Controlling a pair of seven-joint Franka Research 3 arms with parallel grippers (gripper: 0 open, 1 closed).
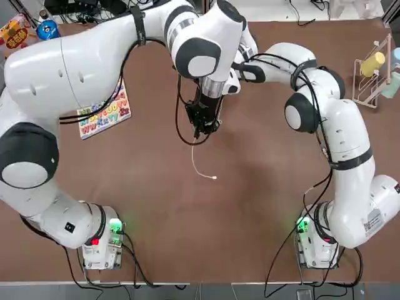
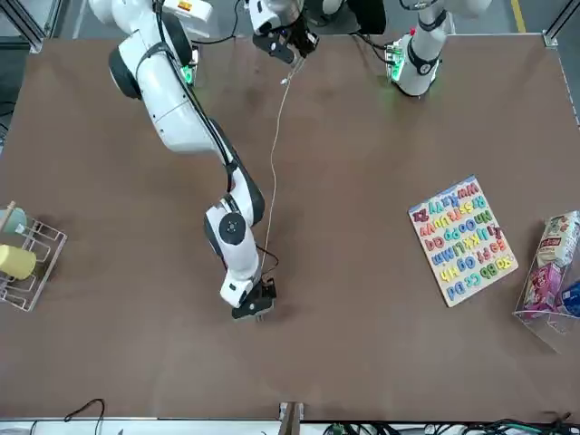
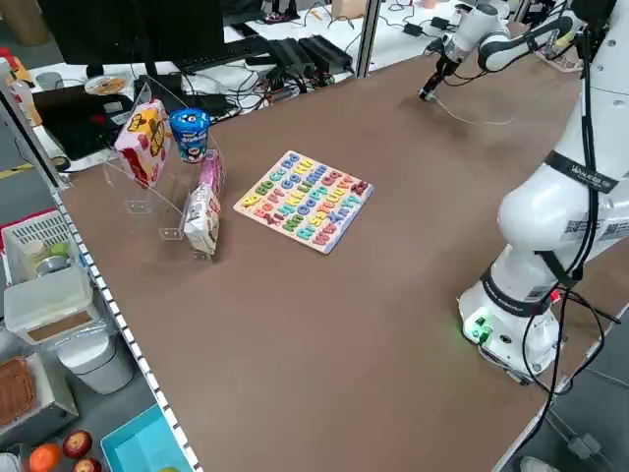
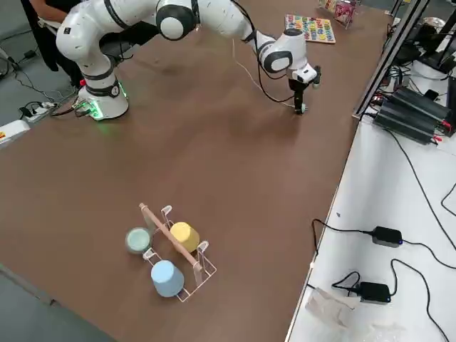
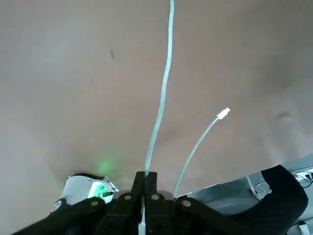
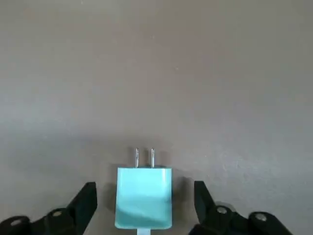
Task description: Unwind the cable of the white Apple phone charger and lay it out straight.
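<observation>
I've got my left gripper (image 5: pixel 150 177) up over the middle of the table, clenched on the thin white cable (image 5: pixel 170 44) a little way back from its connector tip (image 5: pixel 223 113), which hangs free. My right gripper (image 6: pixel 145 190) is low on the far side, jaws released, one finger at each side of the Apple plug block (image 6: pixel 144 200), which lies on the table with its prongs toward the far edge. The cable runs between the two with a gentle bow

I expect the cord to be very light and limp, springy enough to creep back into a curve, and slick, so I'd pinch it firmly but pull softly. The plug should be hard and smooth; I'd take it square across its flat sides, away from the prongs, and anchor it there. Yanking could strain the cord where it joins either end
</observation>
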